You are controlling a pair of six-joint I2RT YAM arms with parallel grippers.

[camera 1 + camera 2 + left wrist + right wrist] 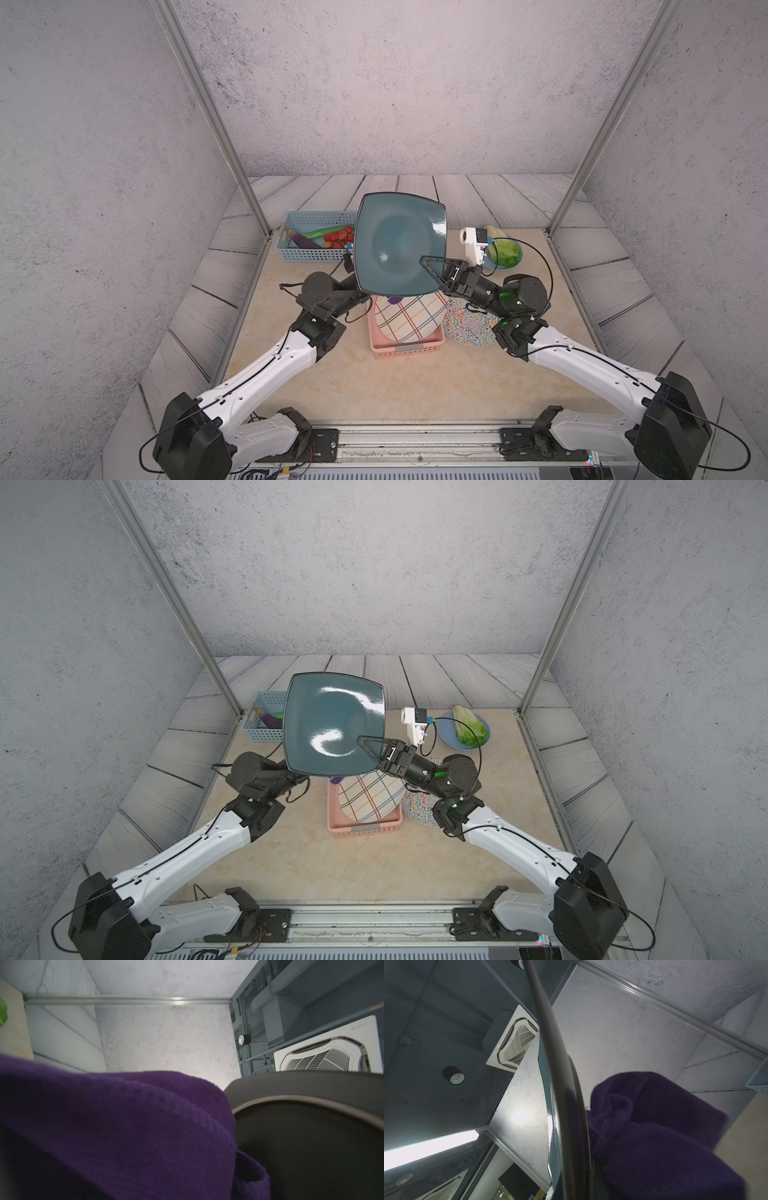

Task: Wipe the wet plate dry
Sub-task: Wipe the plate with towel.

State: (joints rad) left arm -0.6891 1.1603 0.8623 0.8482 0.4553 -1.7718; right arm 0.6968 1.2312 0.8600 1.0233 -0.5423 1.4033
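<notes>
A square teal plate [395,245] [328,721] stands tilted in the air above the table, its glossy face toward the top views. My right gripper [432,268] [368,744] is shut on its lower right edge. In the right wrist view the plate [560,1084] shows edge-on, with a purple cloth [654,1126] bunched against its back. My left gripper is hidden behind the plate in both top views and wrapped in the cloth [124,1126] in the left wrist view, beside the plate's dark underside [311,1136]. A tip of cloth [395,299] peeks out below the plate.
A blue basket [307,257] of vegetables stands at the back left. Under the raised plate, a pink basket [407,351] holds a plaid plate [407,320]. A patterned plate [469,328] lies to its right, and a blue plate [519,251] holds cabbage at the back right.
</notes>
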